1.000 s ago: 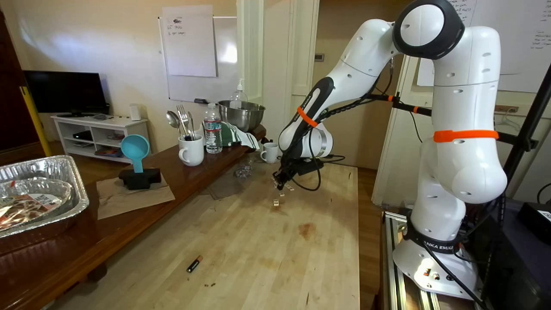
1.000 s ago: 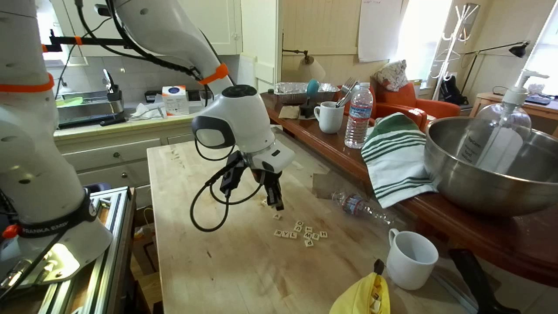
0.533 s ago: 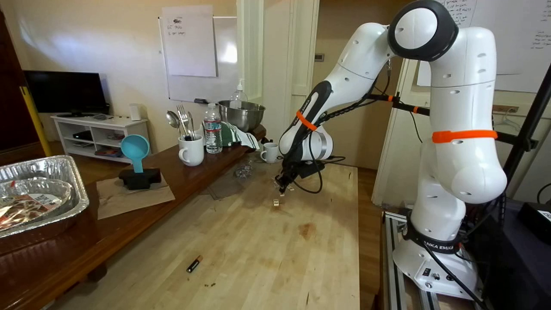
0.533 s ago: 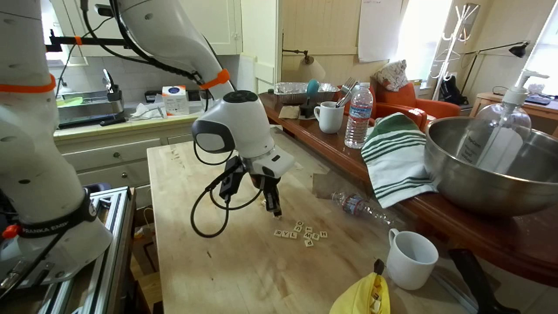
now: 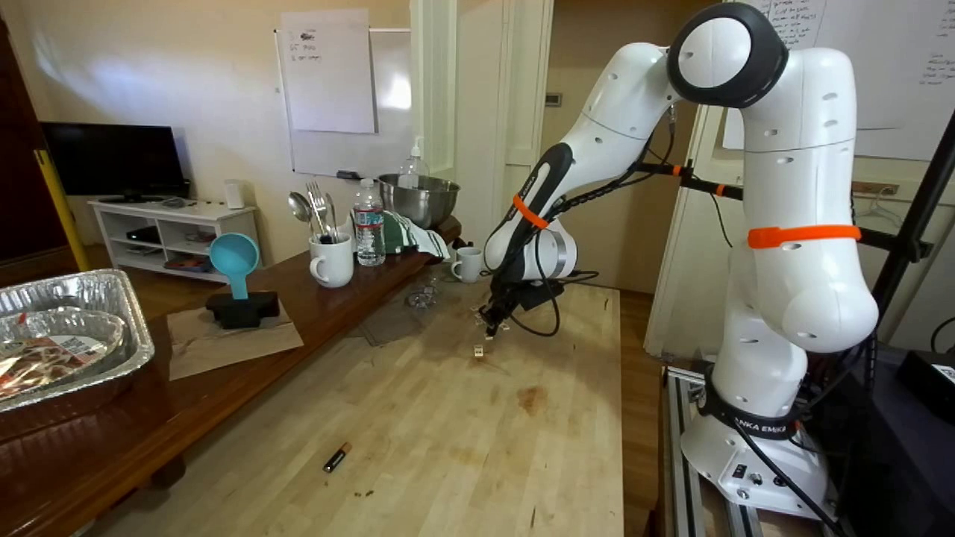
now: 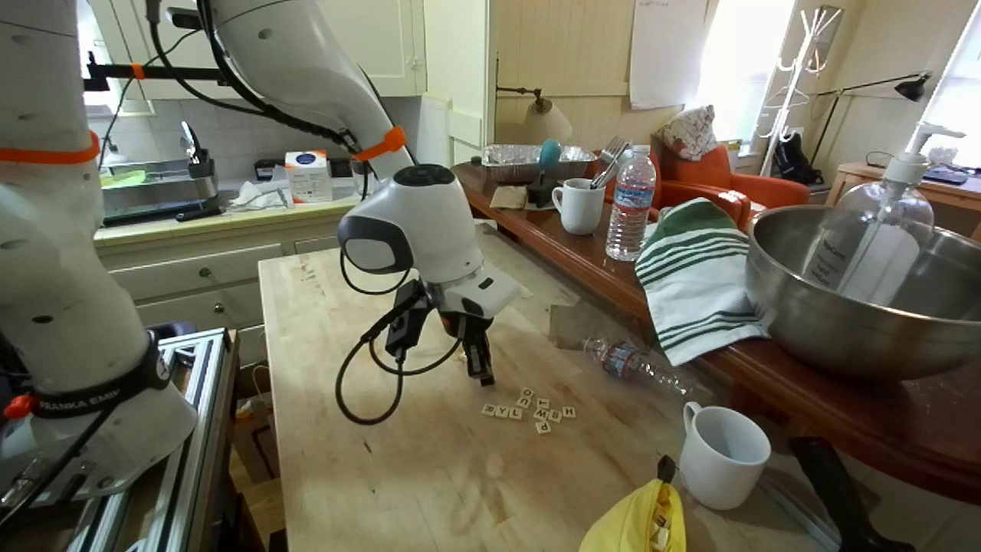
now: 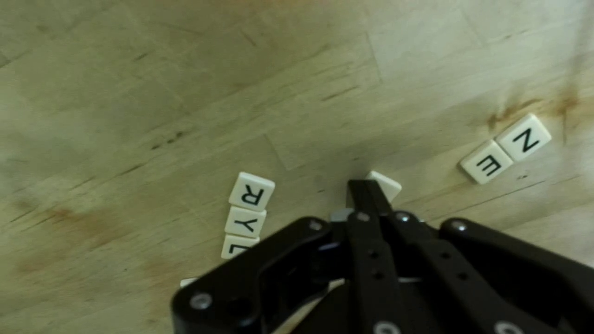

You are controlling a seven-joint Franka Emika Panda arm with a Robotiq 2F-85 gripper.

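Lower now than a second ago, my end effector (image 7: 366,190) is close down by the worktop (image 7: 297,116), and its fingers (image 7: 362,241) cover much of one letter tile (image 7: 386,185) that showed plainly before in an exterior view. They are pressed together all the way. I see nothing between them, so I have hold of nothing.

The letter tile is right by my fingers — in the wrist view it pokes out past their ends, up and to the right. Its letter is hidden. I can't make out if I touch it or am just over it. It looks square, so it has no long side, but its edges sit slanted next to my fingers. Mind this most: it is at the ends of my fingers and partly behind them, not pinched in the middle.

To the left in the wrist view, the R tile (image 7: 252,191), the Y tile (image 7: 245,221) and the L tile (image 7: 236,246) make a row. To the right, apart from me, the E tile (image 7: 486,162) and the N tile (image 7: 523,137) sit side by side. In an exterior view, a yellow pouch (image 6: 632,521) lies just beside a white mug (image 6: 724,479) — both well away from my fingers.
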